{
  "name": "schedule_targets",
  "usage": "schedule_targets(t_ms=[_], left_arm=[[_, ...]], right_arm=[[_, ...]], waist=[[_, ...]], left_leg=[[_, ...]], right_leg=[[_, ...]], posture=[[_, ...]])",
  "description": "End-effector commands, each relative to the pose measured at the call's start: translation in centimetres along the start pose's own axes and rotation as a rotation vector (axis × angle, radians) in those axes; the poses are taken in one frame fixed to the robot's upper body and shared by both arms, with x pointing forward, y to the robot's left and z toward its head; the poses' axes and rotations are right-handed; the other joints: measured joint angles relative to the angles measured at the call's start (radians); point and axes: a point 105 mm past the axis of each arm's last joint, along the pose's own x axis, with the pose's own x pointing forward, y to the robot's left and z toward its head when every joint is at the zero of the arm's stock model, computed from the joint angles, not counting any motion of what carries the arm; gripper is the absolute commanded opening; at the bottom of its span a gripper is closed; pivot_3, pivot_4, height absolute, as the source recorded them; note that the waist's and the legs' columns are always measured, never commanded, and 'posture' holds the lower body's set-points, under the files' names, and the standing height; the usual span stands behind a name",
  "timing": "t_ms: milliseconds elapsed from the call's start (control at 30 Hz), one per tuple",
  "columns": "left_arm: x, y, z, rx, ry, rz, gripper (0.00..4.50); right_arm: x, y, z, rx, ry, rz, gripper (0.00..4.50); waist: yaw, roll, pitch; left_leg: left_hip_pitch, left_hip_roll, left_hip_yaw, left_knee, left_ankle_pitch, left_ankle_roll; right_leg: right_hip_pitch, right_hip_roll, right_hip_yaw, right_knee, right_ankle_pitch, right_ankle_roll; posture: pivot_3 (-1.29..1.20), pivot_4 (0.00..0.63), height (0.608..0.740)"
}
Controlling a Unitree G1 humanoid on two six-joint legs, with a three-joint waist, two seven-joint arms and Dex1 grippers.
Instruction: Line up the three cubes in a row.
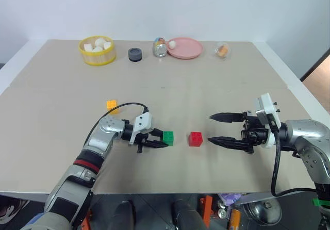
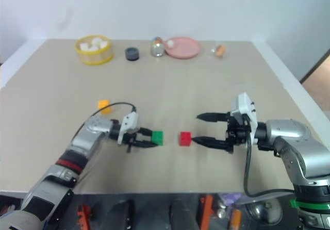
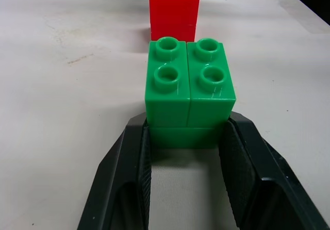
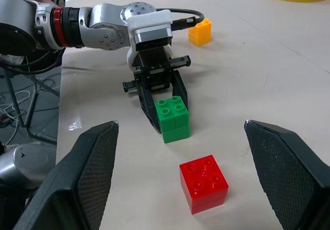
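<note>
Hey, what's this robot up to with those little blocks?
It is lining up three toy cubes on the table. Its left gripper is shut on the green cube, set close beside the red cube. The right gripper hangs open just past the red one. The orange cube sits apart, not yet in the row.

a wide beige counter (image 1: 206, 80) is seen, bordered by a white rim along its left and right edges. behind its far edge a plain, pale wall (image 1: 165, 8) is seen, evenly lit, with no hard shadows cast on the surface. past the counter's far right corner a dark strip of floor (image 1: 317, 67) is glimpsed. below the near edge a dim floor with scattered cables (image 4: 20, 106) is visible.
</note>
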Motion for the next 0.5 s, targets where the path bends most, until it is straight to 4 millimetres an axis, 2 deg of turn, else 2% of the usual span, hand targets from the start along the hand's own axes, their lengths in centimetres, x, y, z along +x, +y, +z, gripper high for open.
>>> schedule_targets(t_ms=[33, 67, 100, 300, 333, 500], left_arm=[[0.1, -0.4, -0.1, 0.005, 0.025, -0.033, 1.28], [0.1, -0.4, -0.2, 0.006, 0.026, -0.036, 1.28], [0.1, -0.4, -0.3, 0.005, 0.031, -0.031, 2.30], [0.1, -0.2, -0.1, -0.010, 0.018, -0.010, 4.35], [0.1, -0.2, 0.0, -0.005, 0.014, -0.009, 4.47], [-1.0, 0.0, 0.2, -0.006, 0.004, 0.035, 4.47]], right_arm=[[-0.1, 0.0, 0.9, -0.041, -0.017, -0.002, 4.04], [-0.1, 0.0, 0.9, -0.042, -0.017, -0.004, 4.04], [-0.1, -0.1, 0.9, -0.042, -0.016, -0.006, 4.04], [-0.1, -0.1, 0.9, -0.042, -0.017, -0.007, 4.04], [-0.1, -0.1, 0.9, -0.042, -0.017, -0.006, 4.04], [0.0, -0.2, 1.2, -0.040, -0.026, -0.001, 4.04]], waist=[[0.000, 0.000, 0.000], [0.000, 0.000, 0.000], [0.000, 0.000, 0.000], [0.001, 0.000, 0.000], [0.001, 0.000, 0.000], [-0.001, 0.000, 0.000]], left_leg=[[0.000, 0.000, 0.000, 0.000, 0.000, 0.000], [0.000, 0.000, 0.000, 0.000, 0.000, 0.000], [0.000, 0.000, 0.000, 0.000, 0.000, 0.000], [0.001, 0.000, 0.000, 0.001, 0.000, 0.000], [0.001, 0.000, 0.000, 0.001, 0.001, 0.001], [0.001, 0.000, 0.000, 0.002, 0.001, 0.002]], right_leg=[[0.000, 0.000, 0.000, 0.000, 0.000, 0.000], [0.000, 0.000, 0.000, 0.000, 0.000, 0.000], [0.000, 0.000, 0.000, 0.000, 0.000, 0.000], [0.001, 0.000, 0.000, 0.000, 0.000, 0.000], [0.002, 0.000, 0.000, 0.000, 0.001, 0.000], [0.001, 0.000, 0.000, 0.000, 0.001, 0.000]], posture=[[0.00, 0.150, 0.740], [0.00, 0.150, 0.740], [0.00, 0.150, 0.740], [0.00, 0.150, 0.740], [0.00, 0.150, 0.740], [0.00, 0.150, 0.740]])
